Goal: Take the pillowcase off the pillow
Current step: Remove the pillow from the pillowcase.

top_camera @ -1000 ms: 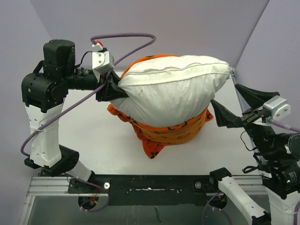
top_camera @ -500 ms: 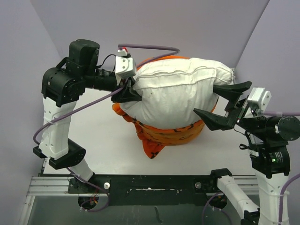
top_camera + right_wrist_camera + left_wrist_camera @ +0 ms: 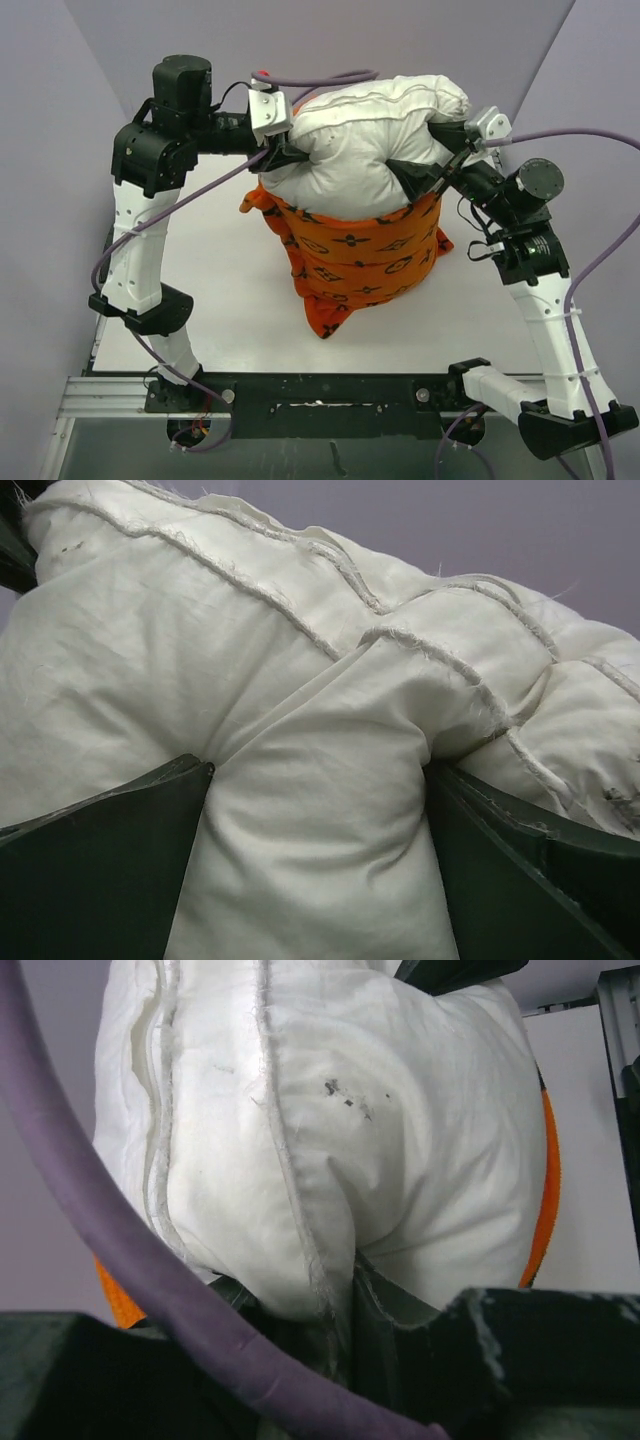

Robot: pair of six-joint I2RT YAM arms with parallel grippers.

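L gripper (image 3: 285,157): jaws nearly closed, pinching the seamed edge of the pillow (image 3: 360,125) at its 9 o'clock end. In my L wrist cam the frayed seam runs straight down into the gap between the dark fingers (image 3: 500,1360), so that's a firm hold on the white fabric. A purple cable (image 3: 130,1260) sweeps across the 7 o'clock part of that view.

R gripper (image 3: 412,147): jaws spread wide, pushed onto the pillow's 3 o'clock end. R wrist cam shows a fat fold of white stuffing filling the gap, fabric touching both fingers (image 3: 100,870). Can't tell if it's truly squeezing or just straddling.

Pillow: plain white, plump, raised off the table (image 3: 220,300) between the two grippers, top half bare. Double rows of frayed stitching run along the edges. A few small dark specks (image 3: 345,1095) on the L side.

Pillowcase (image 3: 360,245): bright orange plush w/ black flower, diamond & circle motifs in rows. It wraps the pillow's lower half like a sack, open rim around the white at roughly mid-height, and hangs toward 6 o'clock. Its bottom corner bunches on the table around 7 o'clock. Orange also peeks past the pillow edge at 3 o'clock in the L wrist view (image 3: 548,1180).
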